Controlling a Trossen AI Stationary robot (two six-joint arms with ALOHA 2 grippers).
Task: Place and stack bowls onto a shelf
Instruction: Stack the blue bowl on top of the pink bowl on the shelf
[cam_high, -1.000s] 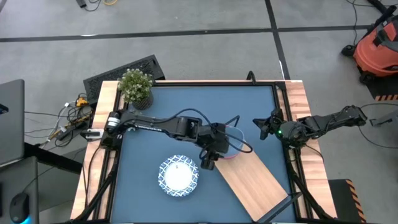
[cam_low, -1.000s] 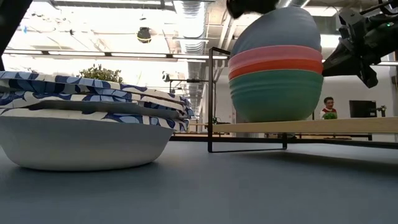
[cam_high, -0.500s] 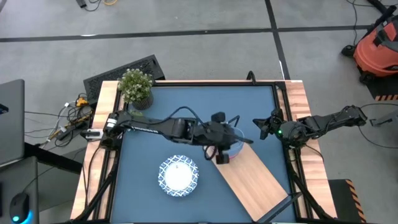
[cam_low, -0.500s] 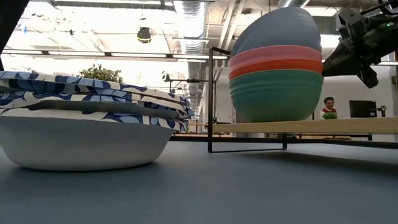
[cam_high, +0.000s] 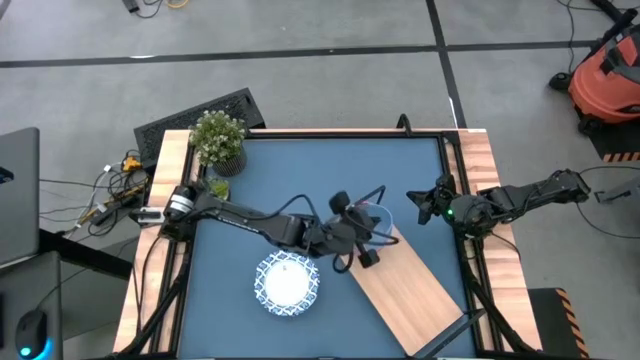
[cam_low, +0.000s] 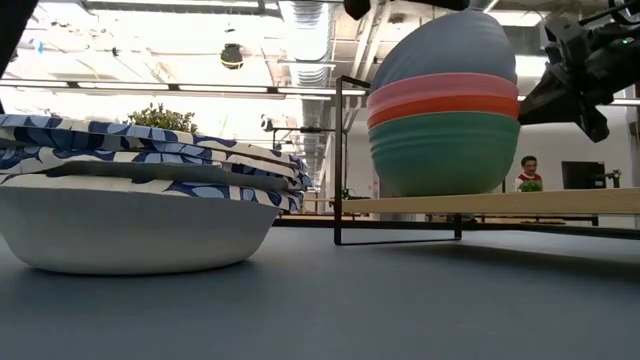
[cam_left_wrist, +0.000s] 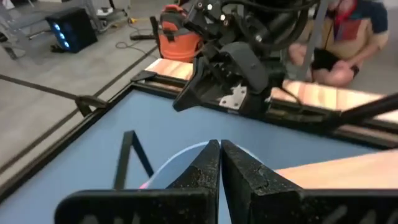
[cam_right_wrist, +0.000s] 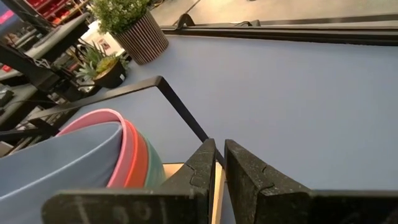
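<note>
A stack of bowls stands on the light-wood shelf (cam_low: 500, 203) beside its black wire frame (cam_low: 338, 160): green (cam_low: 440, 155) at the bottom, then red, pink, and a tilted pale blue bowl (cam_low: 450, 50) on top. My left gripper (cam_left_wrist: 219, 155) is shut and reaches nearly level right over that pale blue bowl (cam_left_wrist: 186, 163). A stack of blue-and-white patterned bowls (cam_high: 287, 283) rests on the blue tabletop, left of the shelf (cam_high: 410, 290). My right gripper (cam_right_wrist: 219, 155) waits at the table's right side, slightly open, with nothing between its fingers. My left gripper hangs shut just above the pale blue bowl's upper side (cam_low: 440, 20). The low view cuts it off at the picture's top, and I cannot tell whether it touches the bowl.
A potted plant (cam_high: 218, 140) and a smaller one (cam_high: 215, 187) stand at the table's far left corner. The table has raised black side rails (cam_high: 478, 180). A person sits beyond the table (cam_left_wrist: 348, 37). Bare tabletop lies at the far middle (cam_high: 330, 170).
My left gripper has swung from the stack's near left side toward the table's right, over the bowls. Its wrist has rolled and tipped up from pointing steeply down to nearly level. The bowl stack has stayed where it was.
</note>
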